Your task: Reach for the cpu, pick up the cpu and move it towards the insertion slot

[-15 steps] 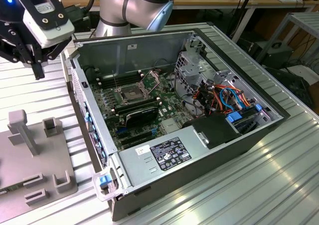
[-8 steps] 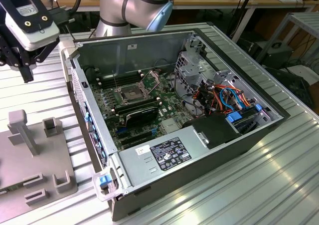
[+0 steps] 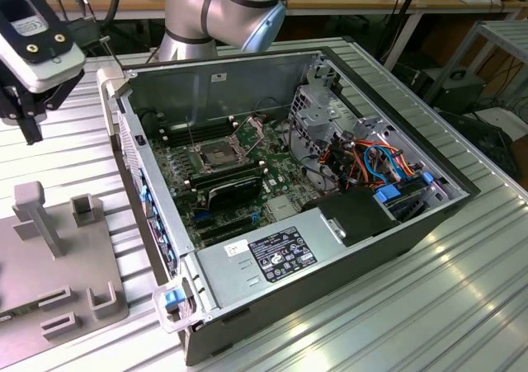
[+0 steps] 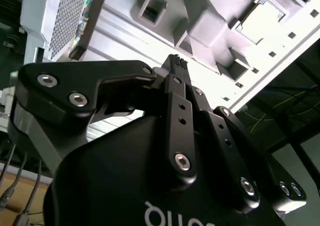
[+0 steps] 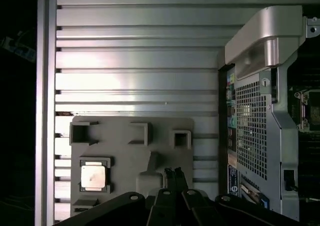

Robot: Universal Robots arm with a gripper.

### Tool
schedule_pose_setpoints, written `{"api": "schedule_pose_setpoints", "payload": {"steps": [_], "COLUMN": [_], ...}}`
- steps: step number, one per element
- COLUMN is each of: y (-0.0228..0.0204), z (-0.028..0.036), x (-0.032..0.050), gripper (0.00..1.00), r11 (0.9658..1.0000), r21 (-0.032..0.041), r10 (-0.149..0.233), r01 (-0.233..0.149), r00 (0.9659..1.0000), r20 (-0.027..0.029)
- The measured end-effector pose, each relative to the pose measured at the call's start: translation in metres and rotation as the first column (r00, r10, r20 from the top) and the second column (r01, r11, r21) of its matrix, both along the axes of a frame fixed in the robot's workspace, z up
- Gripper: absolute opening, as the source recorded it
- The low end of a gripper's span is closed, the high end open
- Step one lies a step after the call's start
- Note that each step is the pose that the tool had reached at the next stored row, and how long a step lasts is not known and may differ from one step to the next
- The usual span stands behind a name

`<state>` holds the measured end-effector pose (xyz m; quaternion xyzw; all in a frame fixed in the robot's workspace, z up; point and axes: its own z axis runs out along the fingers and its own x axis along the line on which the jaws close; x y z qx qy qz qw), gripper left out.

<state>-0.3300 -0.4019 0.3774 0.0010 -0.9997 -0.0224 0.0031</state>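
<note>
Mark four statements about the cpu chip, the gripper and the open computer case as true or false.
1. The small pale square cpu chip lies in a recess of the grey fixture plate. True.
2. The black gripper grips the cpu chip. False: its jaws are shut on nothing and are apart from the chip.
3. The silvery-framed square insertion slot sits inside the open dark computer case. True.
4. The fixture plate lies inside the case. False: it lies on the ribbed aluminium table, beside the case.
</note>
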Motion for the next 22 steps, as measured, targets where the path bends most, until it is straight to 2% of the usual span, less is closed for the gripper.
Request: {"api": "schedule_pose_setpoints", "payload": {"steps": [4, 6, 9, 12, 14, 16, 17, 18, 19, 22], "y": [-0.0012, -0.0026, -0.0103, -0.0202, -0.0209, -0.0209, -0.0209, -0.0209, -0.0209, -0.0208], "z": [-0.0012, -0.0021, -0.0041, -0.0064, -0.0074, -0.0083, -0.0085, -0.0088, -0.0095, -0.0146], "x": [-0.0205, -0.0258, -0.0289, -0.0312, -0.0356, -0.0383, -0.0401, -0.0417, -0.0433, -0.0469], "gripper": [0.11, 0.11, 0.11, 0.11, 0.11, 0.11, 0.11, 0.11, 0.11, 0.11], "r11": [1.0000, 1.0000, 1.0000, 0.9999, 0.9998, 0.9996, 0.9994, 0.9992, 0.9992, 0.9995], "r21": [0.0031, 0.0032, 0.0032, 0.0032, 0.0031, -0.0040, -0.0149, -0.0214, -0.0238, -0.0244], "r10": [0.000, 0.001, 0.007, 0.012, 0.019, 0.028, 0.032, 0.033, 0.033, 0.019], "r01": [0.000, -0.001, -0.007, -0.012, -0.019, -0.028, -0.032, -0.033, -0.033, -0.019], "r00": [1.0000, 1.0000, 1.0000, 0.9999, 0.9998, 0.9996, 0.9995, 0.9994, 0.9994, 0.9998], "r20": [0.0006, 0.0009, 0.0029, 0.0029, 0.0029, 0.0029, 0.0024, 0.0022, 0.0020, 0.0022]}}
